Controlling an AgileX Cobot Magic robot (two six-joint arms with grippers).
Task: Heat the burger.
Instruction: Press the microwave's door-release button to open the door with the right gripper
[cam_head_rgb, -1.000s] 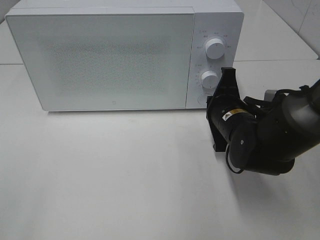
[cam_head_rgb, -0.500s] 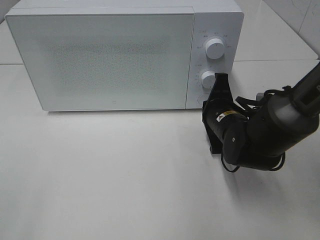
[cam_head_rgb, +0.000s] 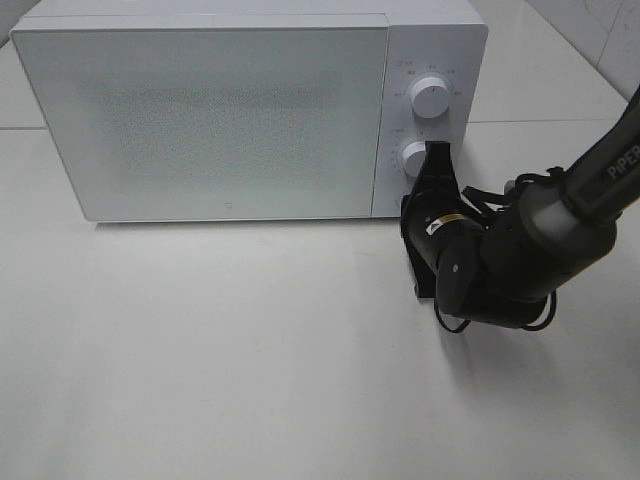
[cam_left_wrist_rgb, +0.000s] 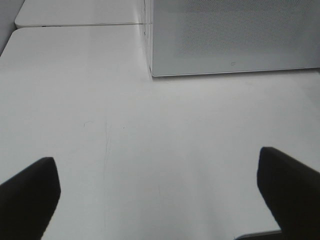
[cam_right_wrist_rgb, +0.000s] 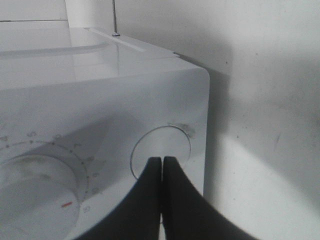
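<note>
The burger is not visible in any view. It may be behind the frosted door (cam_head_rgb: 215, 115) of the microwave (cam_head_rgb: 440, 40), which is closed, but the door hides whatever is inside, so that cannot be confirmed.

The right gripper (cam_right_wrist_rgb: 162, 161) has its two fingers pressed together into a single narrow tip with nothing between them. That makes sense for poking rather than grasping. The tip is aimed at the round button (cam_right_wrist_rgb: 172, 140) at the bottom corner of the control panel, just below the lower dial (cam_head_rgb: 414, 158). It sits at the button's edge, and the views do not show whether it is pressing or only just short of contact. Since the button is set apart from the dials, it is probably the door release or a start control, so the step in hand looks like a push on it.

The left gripper (cam_left_wrist_rgb: 156, 157) has its fingers wide apart and holds nothing. It hangs over the bare table (cam_left_wrist_rgb: 125, 125) in front of the microwave's front corner. Held back there, it keeps out of the door's swing and is ready to reach in
</note>
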